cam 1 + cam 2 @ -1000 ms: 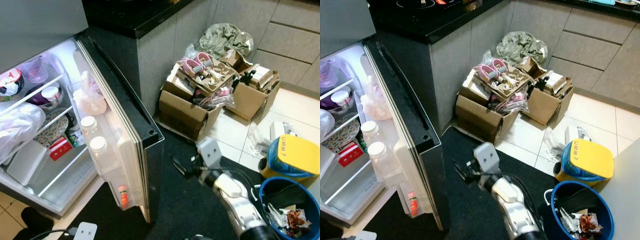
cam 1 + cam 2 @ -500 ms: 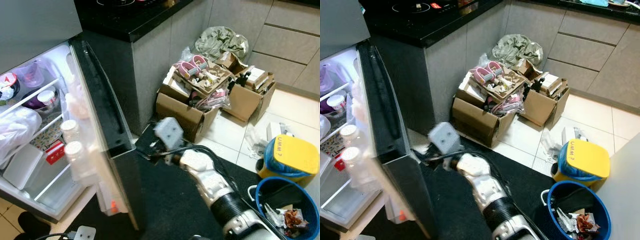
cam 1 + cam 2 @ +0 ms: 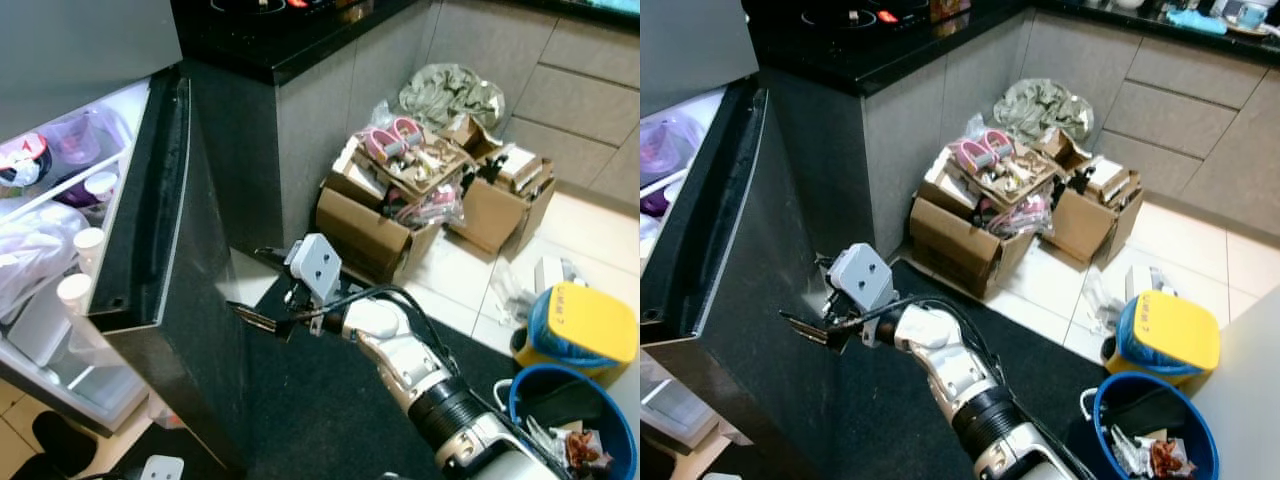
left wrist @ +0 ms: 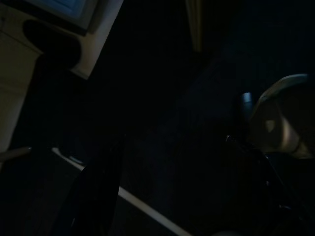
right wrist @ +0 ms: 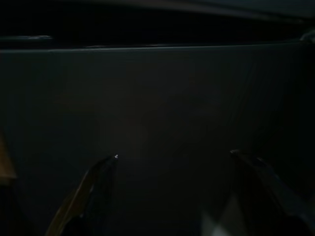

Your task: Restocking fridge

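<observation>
One door half-closed; restocking appears near complete.
Fridge door [image 3: 170, 270], frame left, stands ajar over lit shelves [image 3: 60, 200]. Right gripper [image 3: 812, 328], centre, jaws open and empty, rests against its outer face. Judged remaining: push door fully shut.

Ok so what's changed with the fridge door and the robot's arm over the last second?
The right tool has swung from over the dark mat across to the fridge door's black outer face, fingers apart and tips against it. The door has swung well toward shut, hiding most of the shelves. It has taken hold of nothing. The cardboard boxes, blue bucket and yellow-lidded container lie as before.
</observation>
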